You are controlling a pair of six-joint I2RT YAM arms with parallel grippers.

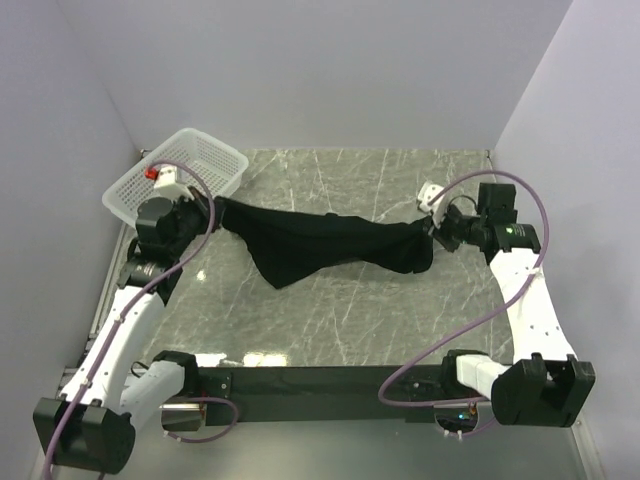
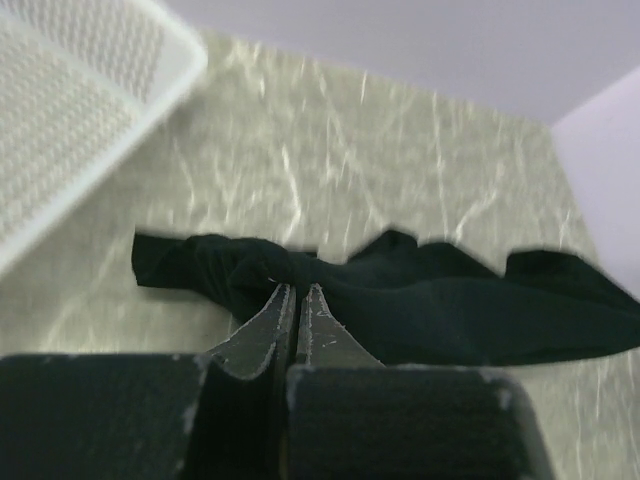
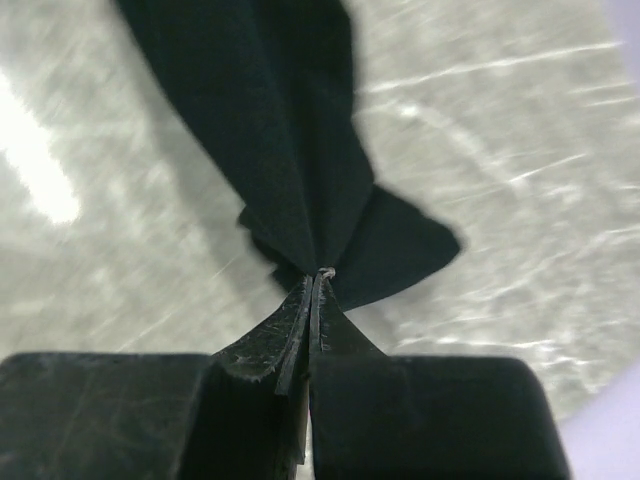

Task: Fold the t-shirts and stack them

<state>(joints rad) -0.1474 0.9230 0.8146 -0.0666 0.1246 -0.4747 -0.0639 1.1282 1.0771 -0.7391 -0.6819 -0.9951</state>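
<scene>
Cloth stretches across the middle of the marble bench [image 1: 380,320]: one black t-shirt [image 1: 320,245], bunched into a long band that runs from left to right between the two arms. The left arm [image 1: 130,320] reaches toward the far left corner. Its jaws are closed tight, with the shirt's left end pinched between the tips. In the left wrist view the two fingertips [image 2: 278,310] meet with almost no gap, right where the gathered fabric [image 2: 450,300] begins, and the cloth trails away to the right over the veined stone [image 2: 350,150].

The right arm [image 1: 525,300] comes in from the right side. Its jaws are likewise pressed fully together on the shirt's other end. In the right wrist view the fabric [image 3: 270,130] fans out from the closed tips, with a short flap spreading to the right and the main length running up and away over the bench [image 3: 500,150].

Between the two grips the shirt widens in the middle, and a pointed fold hangs toward the near edge, left of centre. Whether that fold rests on the stone or hangs just above it, I cannot tell.

A white plastic mesh basket [image 1: 225,160] sits in the far left corner, just behind the left wrist and apart from the shirt. Its rim [image 2: 70,120] fills the upper left of the left wrist view.
</scene>
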